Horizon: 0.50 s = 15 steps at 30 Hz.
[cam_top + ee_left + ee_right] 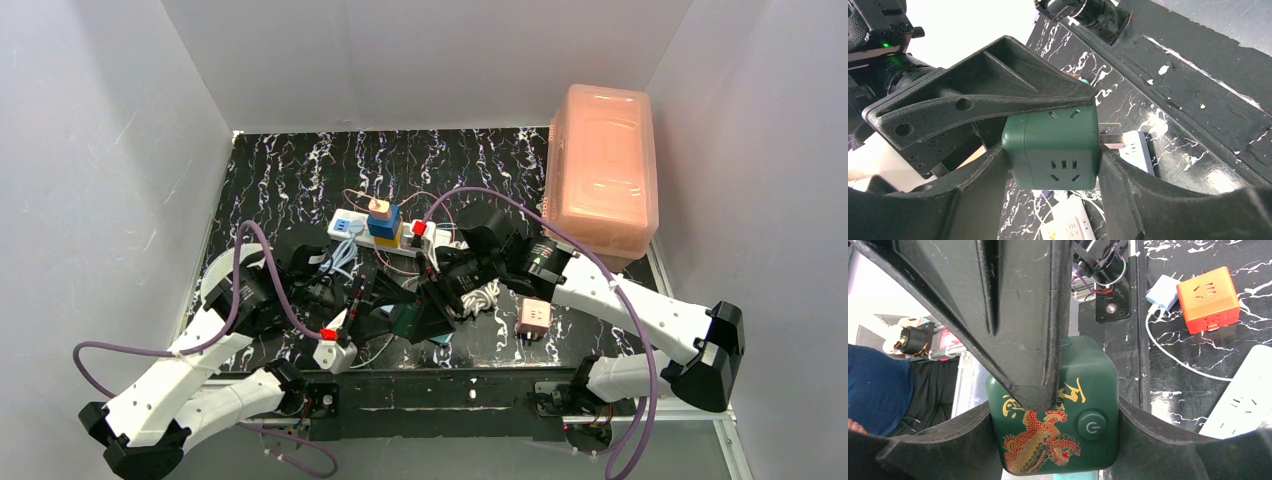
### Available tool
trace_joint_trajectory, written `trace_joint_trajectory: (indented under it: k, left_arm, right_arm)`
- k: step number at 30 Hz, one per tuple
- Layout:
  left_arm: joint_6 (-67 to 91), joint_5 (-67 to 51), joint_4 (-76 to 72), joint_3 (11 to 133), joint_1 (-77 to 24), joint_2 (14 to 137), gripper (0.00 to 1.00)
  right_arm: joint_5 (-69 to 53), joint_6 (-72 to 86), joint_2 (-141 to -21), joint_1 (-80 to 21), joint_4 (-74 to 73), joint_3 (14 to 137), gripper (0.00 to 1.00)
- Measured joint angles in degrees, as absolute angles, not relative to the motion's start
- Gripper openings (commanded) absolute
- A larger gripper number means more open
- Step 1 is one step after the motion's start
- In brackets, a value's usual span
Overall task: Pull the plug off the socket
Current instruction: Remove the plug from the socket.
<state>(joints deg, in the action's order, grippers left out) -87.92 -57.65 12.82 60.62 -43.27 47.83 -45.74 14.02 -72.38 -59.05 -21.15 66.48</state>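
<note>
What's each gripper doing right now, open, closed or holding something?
Left gripper: closed, holding the green cube plug.
Right gripper: closed on the same green cube plug.

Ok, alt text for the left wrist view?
A dark green cube plug, metal prongs bare, is clamped in the left gripper, with a finger of the right gripper on top. A white power strip lies on the table below.

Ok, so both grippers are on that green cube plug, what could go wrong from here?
The left gripper and right gripper both clamp the green cube plug; if the arms move unevenly, it may twist or slip free. Its bare prongs stick out over a white strip on the table and might snag it if lowered.
</note>
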Motion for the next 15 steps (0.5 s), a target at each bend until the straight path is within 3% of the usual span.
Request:
trace_joint_trajectory:
  k: [11,12,13,15]
  left_arm:
    - [-92.5,-57.7,16.4,61.1,-43.3,47.9,0.43]
    - [-93.0,-57.8,16.8,61.1,-43.3,47.9,0.37]
    - [-93.5,-57.9,17.2,61.1,-43.3,47.9,0.23]
    - [-94.4,-58.0,17.8,61.1,-43.3,47.8,0.00]
  right_arm:
    - [-44.0,11.3,-73.7,-60.5,-24.4,68.6,0.01]
    - [-43.9,11.1,-73.9,-60.6,-24.6,68.8,0.01]
    - [-43.8,10.9,-74.1,-60.8,-24.8,69.0,0.02]
    - [-43.7,10.6,-74.5,-61.0,-25.6,69.5,0.12]
